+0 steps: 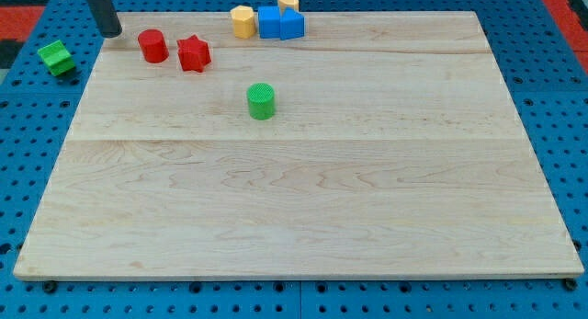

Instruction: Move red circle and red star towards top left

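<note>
1. The red circle, a short red cylinder block (152,46), stands upright near the top left corner of the pale wooden desk (303,199).
2. The red star, a red star-shaped block (194,53), lies just to the view's right of the red circle, with a narrow gap between them.
3. My tool is a straight dark rod with nothing to open or close, and it holds nothing. My tip (110,32) rests at the top left edge of the desk, just to the view's left of the red circle and apart from it.
4. A green cylinder block (261,101) stands alone below and to the view's right of the red star, well clear of both red blocks.
5. Along the desk's top edge sits a cluster: a yellow hexagon-like block (243,21), then two blue blocks (280,23) pressed side by side whose shapes I cannot make out exactly, and a second yellow block (288,1) behind them, partly hidden.
6. A green block of irregular shape (57,57) lies off the desk on the blue perforated surface (37,153), to the view's left of my tip.
7. Nothing lies between my tip and the red circle.
</note>
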Tool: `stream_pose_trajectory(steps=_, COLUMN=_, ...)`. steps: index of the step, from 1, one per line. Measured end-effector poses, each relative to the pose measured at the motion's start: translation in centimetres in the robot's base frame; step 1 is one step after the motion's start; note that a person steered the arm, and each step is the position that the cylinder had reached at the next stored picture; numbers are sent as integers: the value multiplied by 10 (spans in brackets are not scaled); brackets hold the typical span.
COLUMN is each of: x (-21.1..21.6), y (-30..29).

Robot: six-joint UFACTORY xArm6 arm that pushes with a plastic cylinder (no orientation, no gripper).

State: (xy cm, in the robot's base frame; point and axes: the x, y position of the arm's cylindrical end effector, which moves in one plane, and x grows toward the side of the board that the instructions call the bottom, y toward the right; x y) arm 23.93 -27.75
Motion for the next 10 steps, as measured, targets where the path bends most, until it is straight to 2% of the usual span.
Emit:
stream_pose_trajectory(steps=2, x=-11, y=13)
stream_pose_trajectory(steps=4, x=2, y=97)
stream_pose_trajectory(steps=5, x=17, y=71)
stream_pose_trajectory(steps=6, x=20, y=75)
stream_pose_trajectory(steps=7, x=9, y=128)
stream_pose_trajectory(steps=10, x=64, y=172)
